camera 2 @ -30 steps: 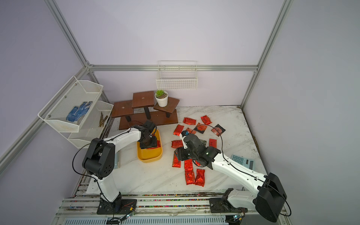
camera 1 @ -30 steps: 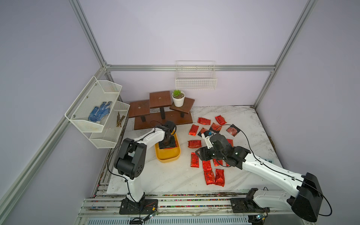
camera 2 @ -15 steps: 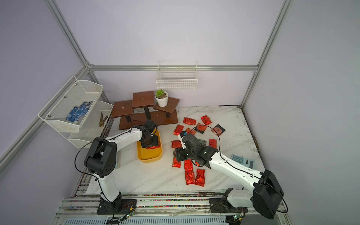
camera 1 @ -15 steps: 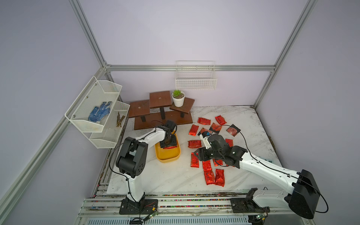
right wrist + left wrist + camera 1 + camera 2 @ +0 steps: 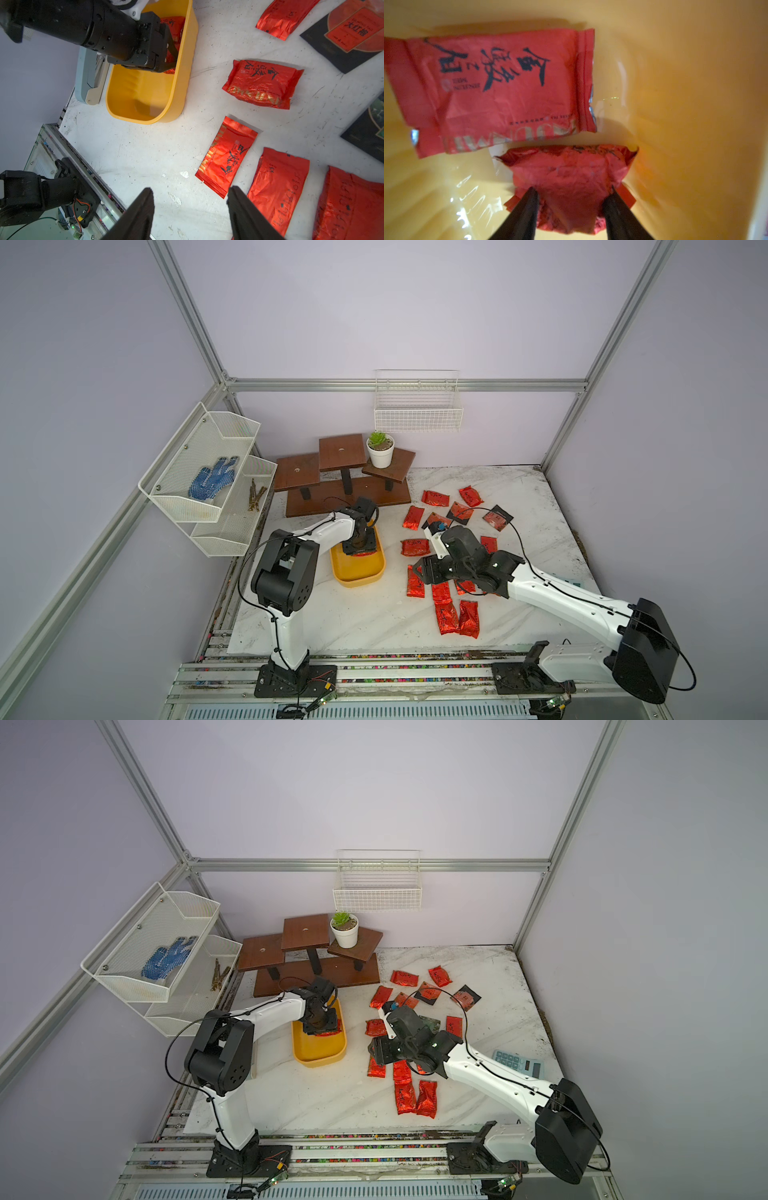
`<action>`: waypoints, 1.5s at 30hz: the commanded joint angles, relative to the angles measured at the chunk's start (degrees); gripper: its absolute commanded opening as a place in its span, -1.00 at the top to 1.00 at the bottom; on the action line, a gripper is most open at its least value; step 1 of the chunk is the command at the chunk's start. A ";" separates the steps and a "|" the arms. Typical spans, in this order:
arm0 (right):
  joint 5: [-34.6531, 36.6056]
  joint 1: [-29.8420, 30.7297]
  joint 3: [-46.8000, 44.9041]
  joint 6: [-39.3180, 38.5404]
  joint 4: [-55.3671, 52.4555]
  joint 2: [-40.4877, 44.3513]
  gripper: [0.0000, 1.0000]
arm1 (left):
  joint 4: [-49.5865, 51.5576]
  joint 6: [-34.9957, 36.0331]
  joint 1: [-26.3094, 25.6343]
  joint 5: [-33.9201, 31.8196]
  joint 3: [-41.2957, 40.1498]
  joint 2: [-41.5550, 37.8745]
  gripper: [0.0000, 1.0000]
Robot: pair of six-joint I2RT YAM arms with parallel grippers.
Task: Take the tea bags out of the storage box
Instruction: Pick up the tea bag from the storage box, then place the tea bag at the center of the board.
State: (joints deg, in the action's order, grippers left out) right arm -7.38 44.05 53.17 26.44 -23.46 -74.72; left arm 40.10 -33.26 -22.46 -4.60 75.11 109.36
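- Down in the box (image 5: 685, 83), the left gripper (image 5: 572, 188) has its two dark fingers (image 5: 527, 207) on a crumpled red sachet (image 5: 569, 172), at the lower middle of the left wrist view. Foil bulges between the fingers and a flap sticks out past each one. Whether the jaws have a firm bite, I cannot tell.
- Just beside it, in the upper left of that frame, a second sachet (image 5: 492, 87) lies flat on the box floor with its print up.
- No other bag shows in the box. In the right wrist view its near end is bare yellow, though the left gripper hides part of the far end.
- At the bottom of the right wrist view, the right gripper (image 5: 190, 189) hangs over bare table with jaws apart and nothing between them. A row of red sachets lies just to its right in that frame.
- By my judgement the task is nearly done. A dozen or so tea bags (image 5: 446, 616), red foil ones plus a few black packets, lie spread on the table to the right of the box in both top views. Two seem left to lift out, one of them now being taken.
- White, marbled and speckled with scuffs, the table (image 5: 374, 622) fills the lower middle of both top views. A pale calculator (image 5: 517, 1063) sits at its right edge.
- Around it are lilac walls in an aluminium frame. Wire baskets (image 5: 208, 472) at left hold a blue glove, and another basket hangs on the back wall. A brown stepped stand (image 5: 340, 497) carries a potted plant (image 5: 380, 450).
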 commanded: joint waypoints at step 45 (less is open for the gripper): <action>11.07 -6.26 -6.27 1.01 -12.04 24.32 -0.29 | 14.09 13.09 -37.42 1.84 -0.27 -15.45 0.32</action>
State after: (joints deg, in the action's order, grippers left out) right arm 2.35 38.22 47.90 26.28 -33.04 -51.59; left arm 55.64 -19.09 -58.00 -3.36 76.05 91.70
